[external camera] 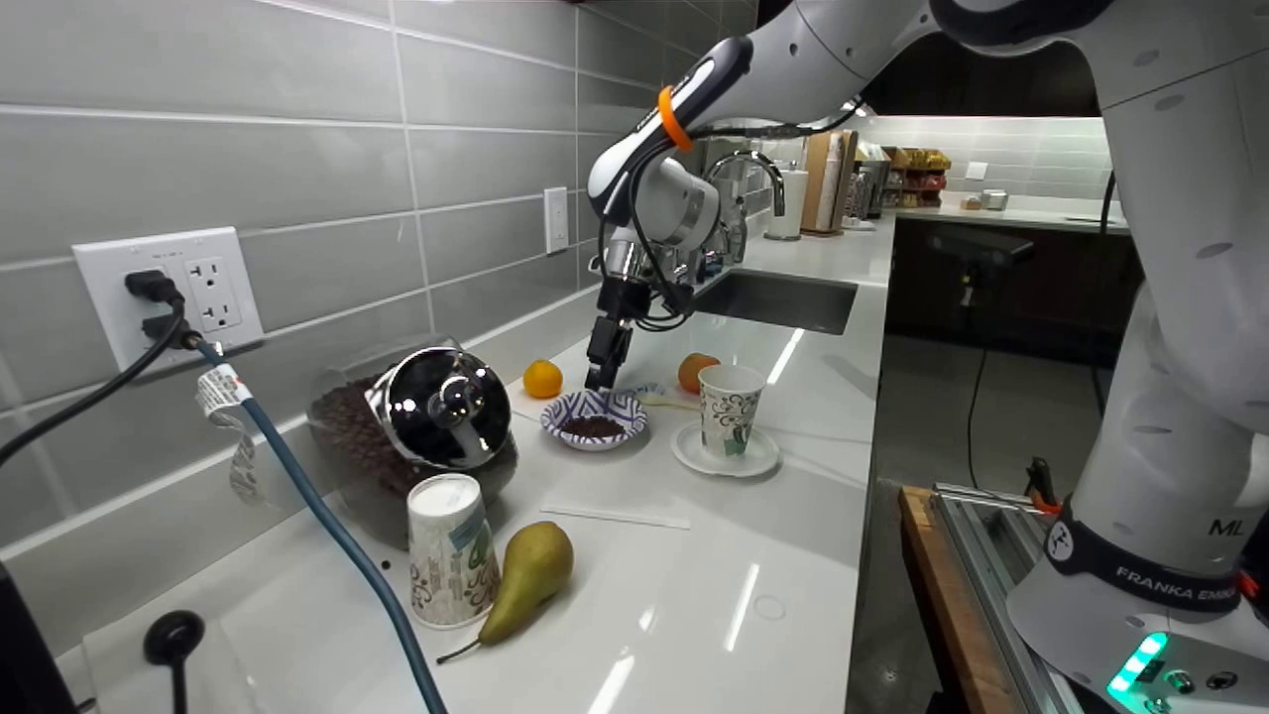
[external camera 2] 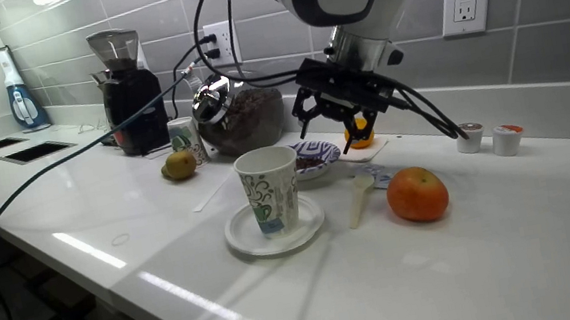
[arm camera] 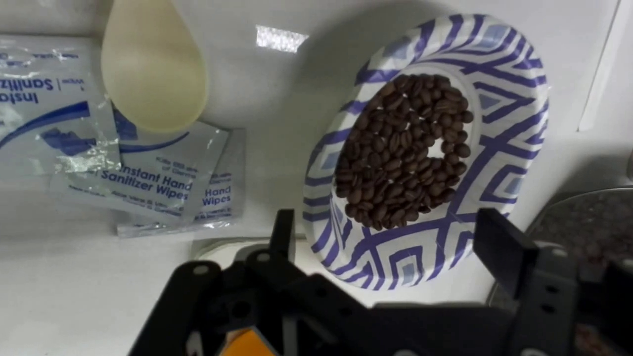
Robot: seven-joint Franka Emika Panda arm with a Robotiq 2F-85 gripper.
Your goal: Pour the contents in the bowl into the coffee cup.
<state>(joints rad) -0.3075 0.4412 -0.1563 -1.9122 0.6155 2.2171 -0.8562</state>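
Hand [arm camera: 388, 217], jaws wide apart, near bowl [arm camera: 509, 133] and packets [arm camera: 158, 170] of “Instant Hand Sanitizer Wipes”.

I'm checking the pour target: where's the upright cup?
Right of centre in an exterior view, the cup stands on the white plate, right of the bowl.

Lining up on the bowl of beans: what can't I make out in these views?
Floor of the upright paper cup: hidden by its own wall in both exterior views.
Bowl: partly behind that cup in an exterior view; in the wrist view the gripper covers some rim, so contact cannot be told.
Scoop: handle cut off by the wrist view's top edge.
Wipe packets: smallest print blurred in the wrist view.
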